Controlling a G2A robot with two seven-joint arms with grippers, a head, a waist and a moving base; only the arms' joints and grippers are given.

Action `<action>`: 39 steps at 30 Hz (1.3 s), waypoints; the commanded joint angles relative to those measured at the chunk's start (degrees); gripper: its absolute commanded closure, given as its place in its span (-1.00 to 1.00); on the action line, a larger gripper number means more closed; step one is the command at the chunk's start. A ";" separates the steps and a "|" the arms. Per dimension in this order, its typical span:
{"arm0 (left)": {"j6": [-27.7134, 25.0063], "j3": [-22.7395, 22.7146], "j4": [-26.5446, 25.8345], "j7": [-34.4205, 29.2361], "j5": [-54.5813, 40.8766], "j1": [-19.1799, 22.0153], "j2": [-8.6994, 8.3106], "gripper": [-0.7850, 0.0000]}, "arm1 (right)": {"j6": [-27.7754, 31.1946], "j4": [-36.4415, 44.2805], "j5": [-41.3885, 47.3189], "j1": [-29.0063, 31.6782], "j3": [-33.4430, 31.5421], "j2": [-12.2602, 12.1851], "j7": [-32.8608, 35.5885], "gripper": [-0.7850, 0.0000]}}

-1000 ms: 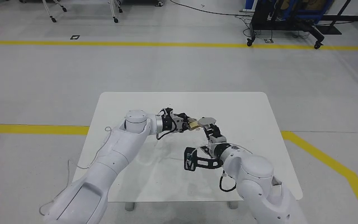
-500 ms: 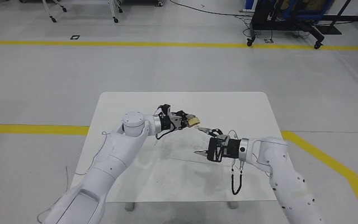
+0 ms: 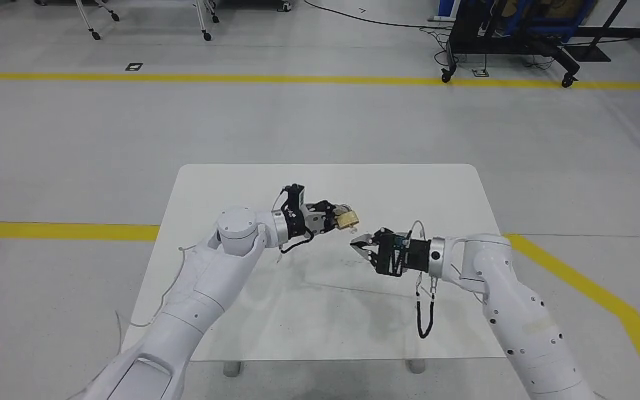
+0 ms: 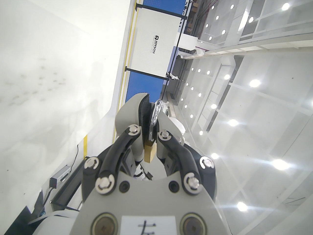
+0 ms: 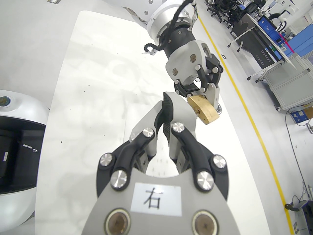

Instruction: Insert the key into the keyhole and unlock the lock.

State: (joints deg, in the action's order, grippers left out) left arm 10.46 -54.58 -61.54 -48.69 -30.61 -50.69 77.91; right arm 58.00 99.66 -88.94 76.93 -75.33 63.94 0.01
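The left arm runs from the near left corner up over the desk, elbow bent and forearm level, wrist turned toward the other arm. Its end effector is clamped on the brass lock, which hangs above the middle of the desk with its body sticking out past the fingertips and its flat face toward the right arm. In the left wrist view the lock's brass body sits between the fingers. Just right of the lock is the right end effector, aimed at it, fingertips just beside the brass body. In the right wrist view its fingers are drawn together, ribbed pads nearly meeting, and they pinch nothing. The right arm stretches back, forearm level, to the near right corner. The desk is white with rounded corners and faint scuffs. It stands on a pale grey floor crossed by yellow lines, with a dark wheeled frame at the far right.
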 commanded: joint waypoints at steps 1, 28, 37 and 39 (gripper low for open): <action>0.06 -0.13 -0.56 0.05 0.38 -0.34 -0.11 1.00 | 0.00 -0.97 0.60 -0.59 0.02 -0.11 0.25 1.00; -0.34 -2.92 -2.33 4.25 -1.68 -2.37 -0.40 1.00 | -9.46 3.59 -6.84 0.29 -0.01 -1.71 0.54 0.39; -0.12 -3.33 -3.39 7.94 -1.69 -3.21 -0.28 1.00 | -23.66 13.49 -18.57 7.38 1.85 -1.77 9.02 0.51; -0.19 -3.21 -3.68 8.50 -1.37 -3.31 -0.23 1.00 | -26.22 14.32 -21.36 7.41 3.57 -1.55 11.77 0.58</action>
State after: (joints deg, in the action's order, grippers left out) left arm 10.32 -57.83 -65.12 -40.44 -32.11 -53.95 77.65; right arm 33.02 113.72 -109.05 84.36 -72.49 62.30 10.46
